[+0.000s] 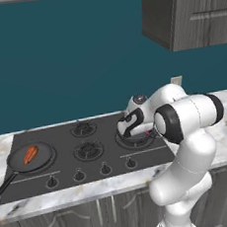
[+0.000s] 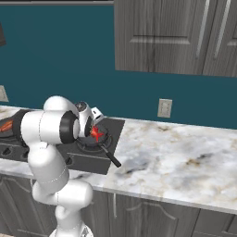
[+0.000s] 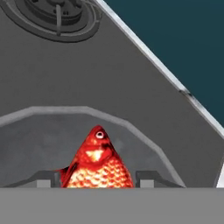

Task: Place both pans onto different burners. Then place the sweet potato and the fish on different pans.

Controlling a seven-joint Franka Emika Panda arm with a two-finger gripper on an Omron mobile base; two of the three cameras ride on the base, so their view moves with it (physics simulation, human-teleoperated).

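I see a glossy, scaly red fish (image 3: pixel 97 164), matt black pans (image 1: pixel 26 163), a polished marble counter (image 2: pixel 185 162), and grey wood-grain cabinets (image 2: pixel 171 37).

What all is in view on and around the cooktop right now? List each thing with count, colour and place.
pans: 2, black; one on the cooktop's left burner, handle pointing off the front-left; the other on the right burner, handle toward the front-right
sweet potato: 1, dull orange-brown, lying in the left pan
fish: 1, bright red-orange, in the right pan, between the fingertips
burners: 2 uncovered, black, middle of the cooktop, one rear, one front
knobs: small, black, in a row along the front edge
cooktop: 1, black, set in the counter
counter: marble, white-grey
wall outlets: 2, pale, on the teal wall
cabinets: grey wood, above and below
gripper: 1, low over the right pan, jaws either side of the fish
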